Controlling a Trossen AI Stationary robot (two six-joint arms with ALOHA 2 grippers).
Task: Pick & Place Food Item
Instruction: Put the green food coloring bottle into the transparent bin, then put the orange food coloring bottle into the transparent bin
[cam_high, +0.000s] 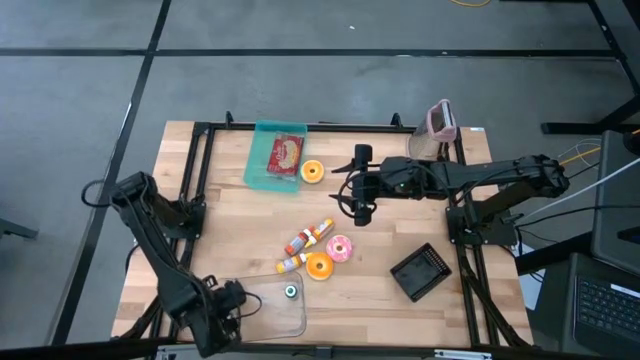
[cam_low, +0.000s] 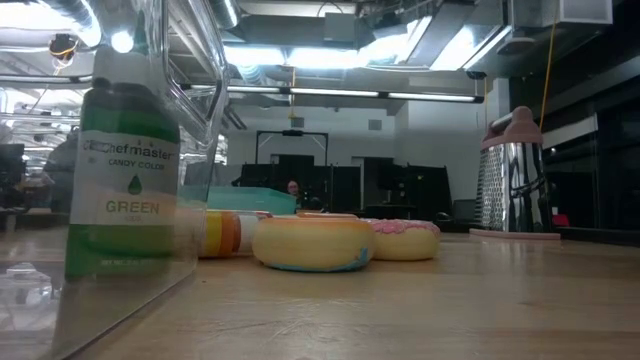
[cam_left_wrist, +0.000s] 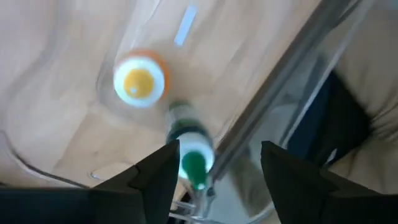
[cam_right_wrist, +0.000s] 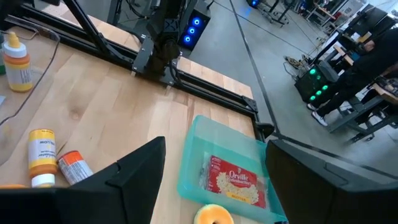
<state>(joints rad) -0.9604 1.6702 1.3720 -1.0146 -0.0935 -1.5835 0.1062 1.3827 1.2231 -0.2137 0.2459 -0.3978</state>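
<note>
Below the open left gripper, green bottle inside clear bin.

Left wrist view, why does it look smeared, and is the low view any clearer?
Left wrist view: the green-capped bottle and wooden table are streaked by motion blur. Low view: the bottle's GREEN label reads clearly, though the clear plastic container wall carries ceiling-light glare.

In the left wrist view the green-capped bottle is smeared by blur, its label unreadable, and the left hand is cut off at the picture's bottom edge. The low view crops the clear bin at its top. The popcorn bag print is too small overhead.
</note>
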